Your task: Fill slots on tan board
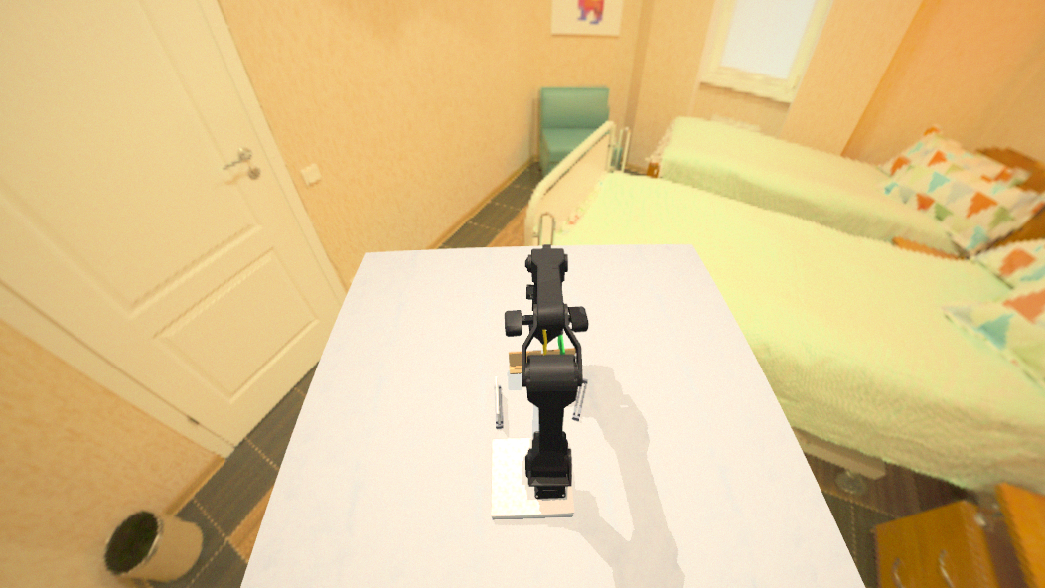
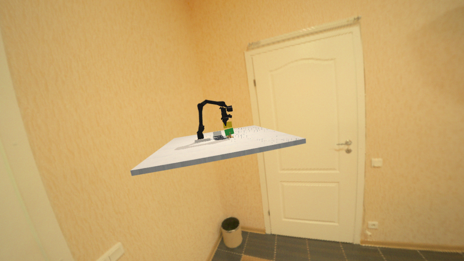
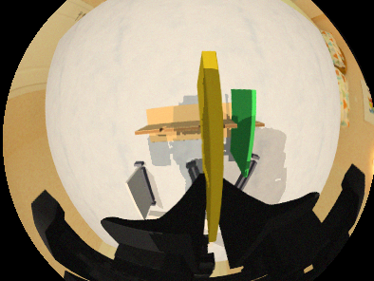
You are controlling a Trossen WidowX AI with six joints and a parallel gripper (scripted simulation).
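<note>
Yellow board [image 1: 544,342] [image 2: 227,124] [image 3: 212,142]: flat, thin, upright, pinched in my gripper [image 2: 225,124] [image 3: 207,177], raised above the tan board [image 1: 516,358] [image 3: 173,126], crosswise to it. Its notch: can't make out. Green board [image 1: 560,344] [image 2: 229,131] [image 3: 243,130]: crosswise on the tan board near one end, beside the yellow one, not touching it. Tan board: standing, long and narrow, partly hidden by yellow; notch visible in its top edge. Gray-white board [image 3: 141,194]: upright in its dark holder [image 3: 148,185], off to one side.
</note>
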